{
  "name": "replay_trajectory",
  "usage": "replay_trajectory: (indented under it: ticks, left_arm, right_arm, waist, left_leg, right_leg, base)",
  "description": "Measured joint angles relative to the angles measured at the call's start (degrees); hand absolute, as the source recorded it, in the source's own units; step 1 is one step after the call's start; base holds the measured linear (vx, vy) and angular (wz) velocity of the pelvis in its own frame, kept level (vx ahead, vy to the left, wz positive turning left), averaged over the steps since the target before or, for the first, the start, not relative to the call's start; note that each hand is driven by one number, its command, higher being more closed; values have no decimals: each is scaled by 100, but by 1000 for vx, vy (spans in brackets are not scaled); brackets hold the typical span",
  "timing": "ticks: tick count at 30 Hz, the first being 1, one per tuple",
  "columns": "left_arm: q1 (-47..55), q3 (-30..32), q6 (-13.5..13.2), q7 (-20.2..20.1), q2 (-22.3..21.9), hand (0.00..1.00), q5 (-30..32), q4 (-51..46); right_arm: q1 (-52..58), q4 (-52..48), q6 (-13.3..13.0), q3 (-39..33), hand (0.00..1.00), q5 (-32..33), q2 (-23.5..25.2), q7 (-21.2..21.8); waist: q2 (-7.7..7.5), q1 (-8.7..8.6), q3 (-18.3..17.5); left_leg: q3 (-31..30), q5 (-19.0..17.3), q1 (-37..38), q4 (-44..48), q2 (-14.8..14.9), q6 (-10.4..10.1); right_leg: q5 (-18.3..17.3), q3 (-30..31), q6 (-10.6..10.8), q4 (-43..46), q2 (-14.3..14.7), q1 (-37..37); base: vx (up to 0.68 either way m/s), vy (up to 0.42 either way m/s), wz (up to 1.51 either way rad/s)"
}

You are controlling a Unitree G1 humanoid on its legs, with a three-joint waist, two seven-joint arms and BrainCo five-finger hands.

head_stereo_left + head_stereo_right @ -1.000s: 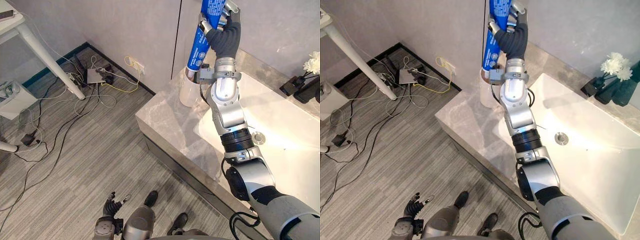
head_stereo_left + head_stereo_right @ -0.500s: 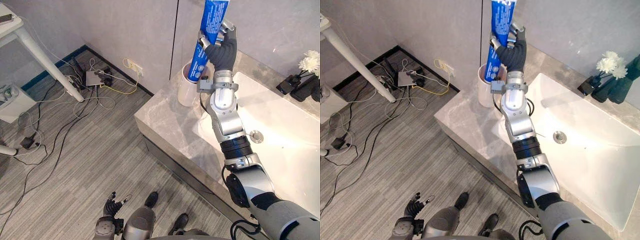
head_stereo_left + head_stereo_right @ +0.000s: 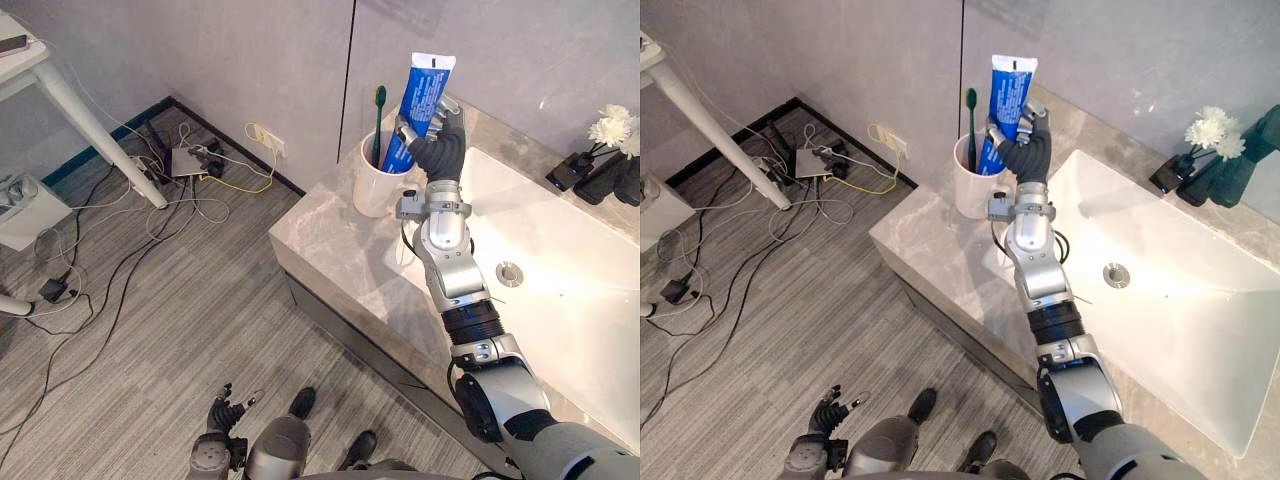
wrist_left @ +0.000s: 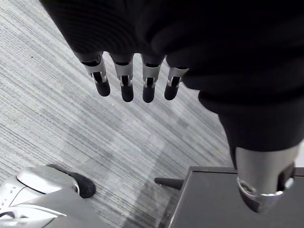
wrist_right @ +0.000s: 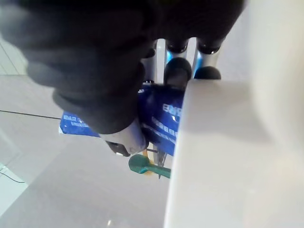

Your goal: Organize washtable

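Observation:
My right hand (image 3: 437, 143) is shut on a blue toothpaste tube (image 3: 420, 92), held upright and slightly tilted, its lower end inside a white cup (image 3: 377, 192) near the back left corner of the grey marble counter (image 3: 325, 235). A green toothbrush (image 3: 378, 112) stands in the same cup. In the right wrist view the thumb (image 5: 116, 135) presses the toothpaste tube (image 5: 159, 116) beside the cup's white rim (image 5: 213, 142). My left hand (image 3: 224, 413) hangs low over the floor, its fingers (image 4: 126, 85) straight and holding nothing.
A white sink basin (image 3: 570, 235) with a drain (image 3: 510, 271) lies right of the cup. White flowers (image 3: 612, 125) and dark bottles (image 3: 600, 175) stand at the back right. The counter's front edge drops to a floor with cables (image 3: 180, 190) and a white table leg (image 3: 95, 120).
My right hand has come down with the toothpaste tube, so its lower end now sits in the cup. The toothbrush now shows.

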Motion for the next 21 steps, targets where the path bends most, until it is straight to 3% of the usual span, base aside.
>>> replay_trajectory:
  ticks: [4,21]
  left_arm:
    - [36,0,9,-2,15,0,2,89]
    - [66,-29,54,-9,41,0,4,236]
  right_arm:
    - [95,-7,0,117,0,-26,2,-5]
    - [469,-277,-20,122,0,23,101,84]
  waist:
    - [-7,-94,-82]
    - [-62,-98,-450]
  left_leg:
    - [11,8,19,-7,4,-4]
    - [9,117,154,-141,37,11]
  right_leg:
    - [0,17,0,-1,3,10]
    - [2,31,-4,8,17,86]
  base:
    - [-3,4,-1]
    - [-4,1,0]
